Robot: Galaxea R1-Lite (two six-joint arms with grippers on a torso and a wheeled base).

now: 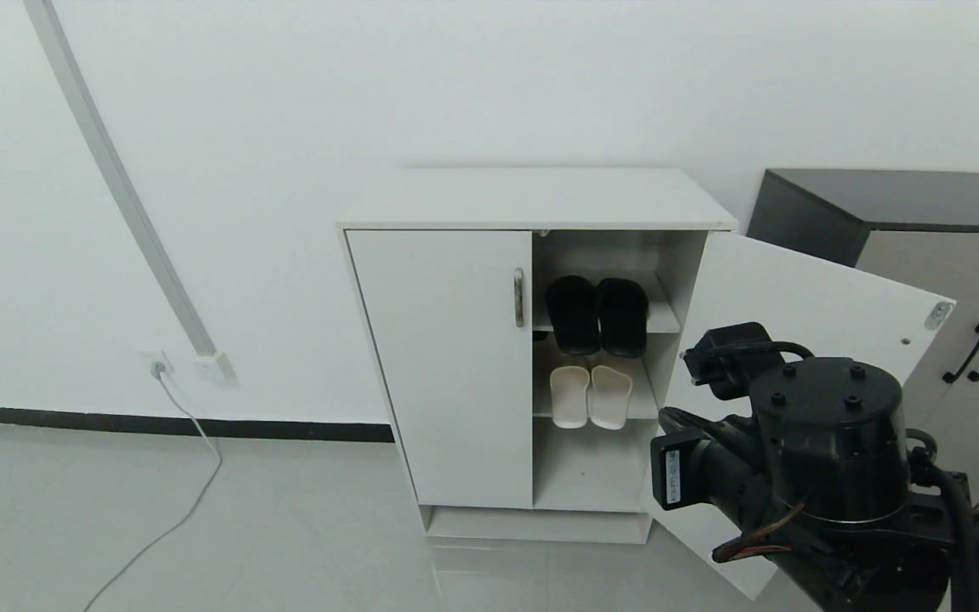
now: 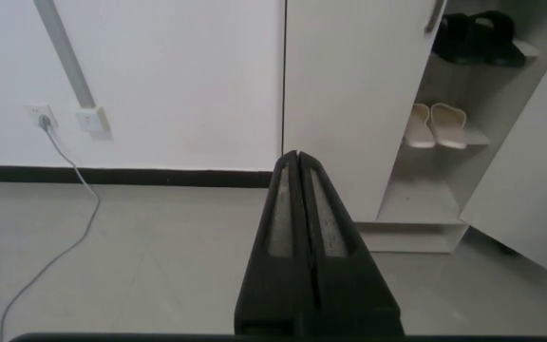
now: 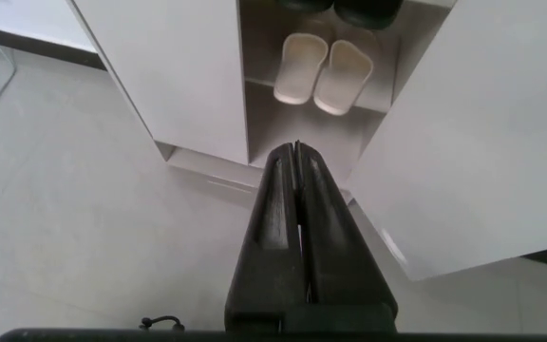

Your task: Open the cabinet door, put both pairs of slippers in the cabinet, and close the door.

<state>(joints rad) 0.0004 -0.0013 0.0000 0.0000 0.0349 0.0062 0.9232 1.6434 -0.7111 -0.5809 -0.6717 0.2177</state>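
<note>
Black slippers [image 1: 597,316] and white slippers [image 1: 591,396] sat shelved ahead, so you likely needed the right gripper [image 3: 297,152], pinched empty like the left gripper [image 2: 297,157], to close the adjacent door [image 1: 795,293].

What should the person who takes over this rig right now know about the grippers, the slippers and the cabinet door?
Left gripper: shut, empty, held above the floor, pointing toward the cabinet.
Right gripper: shut, empty, in front of the open side, beside the right door.
Black slippers: side by side on the upper shelf.
White slippers: side by side on the shelf below.
Done: right door is open and both pairs are inside.
Left: swing the right door shut. The left door is already closed.
</note>
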